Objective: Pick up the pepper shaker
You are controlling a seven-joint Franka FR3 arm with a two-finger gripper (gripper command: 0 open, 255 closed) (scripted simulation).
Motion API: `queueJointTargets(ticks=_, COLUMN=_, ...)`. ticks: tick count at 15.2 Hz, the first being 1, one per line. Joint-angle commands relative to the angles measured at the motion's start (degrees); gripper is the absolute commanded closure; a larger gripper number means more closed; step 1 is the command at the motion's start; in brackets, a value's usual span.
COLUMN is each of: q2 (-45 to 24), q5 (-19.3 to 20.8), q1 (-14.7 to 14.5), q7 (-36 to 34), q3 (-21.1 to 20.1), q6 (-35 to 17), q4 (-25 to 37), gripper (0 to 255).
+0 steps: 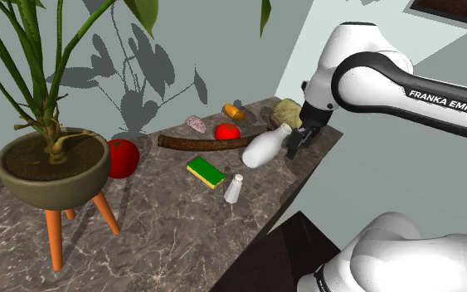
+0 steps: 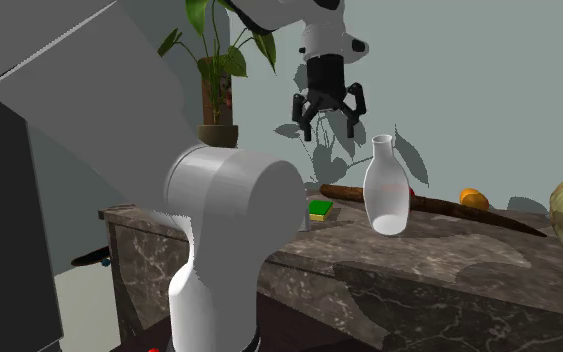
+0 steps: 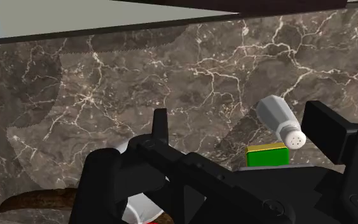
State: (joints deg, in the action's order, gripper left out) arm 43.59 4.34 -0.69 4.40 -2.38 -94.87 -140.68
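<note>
Gripper (image 2: pixel 331 125) was wide open, empty, up above table (image 1: pixel 165 224) by bottle (image 1: pixel 266 148). Shaker (image 1: pixel 234 188) stood upright just beside sponge (image 1: pixel 206 172), toward shoulder view's lower left of gripper. Long axis vertical, so prob needs shift over, then descend.

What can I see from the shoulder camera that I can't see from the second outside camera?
The shoulder view gives you the small white pepper shaker standing near the sponge, a red tomato, and the plant pot's orange legs. The second exterior view gives you the counter's marbled front side. Both share the white bottle, the green and yellow sponge, the long brown stick, and the open gripper beside the bottle.
</note>
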Motion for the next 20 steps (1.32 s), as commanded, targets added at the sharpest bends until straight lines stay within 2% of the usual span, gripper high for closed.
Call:
queueJointTargets(ticks=1, q2=0.00, q5=0.00, q1=0.00, q7=0.00, q3=0.00, q6=0.00, q4=0.00, gripper=0)
queueJointTargets(ticks=8, q2=-7.13, q5=-2.35, q1=-2.92, q7=-4.02, q3=-4.75, q6=-14.10, q4=-4.64, gripper=0)
queueJointTargets(ticks=15, q2=-18.12, q5=-2.63, q1=-4.84, q7=-8.59, q3=-9.99, q6=-28.19, q4=-5.42, gripper=0)
queueJointTargets(ticks=20, q2=-21.09, q5=-2.09, q1=-4.79, q7=-9.76, q3=-10.91, q6=-33.11, q4=-7.18, gripper=0)
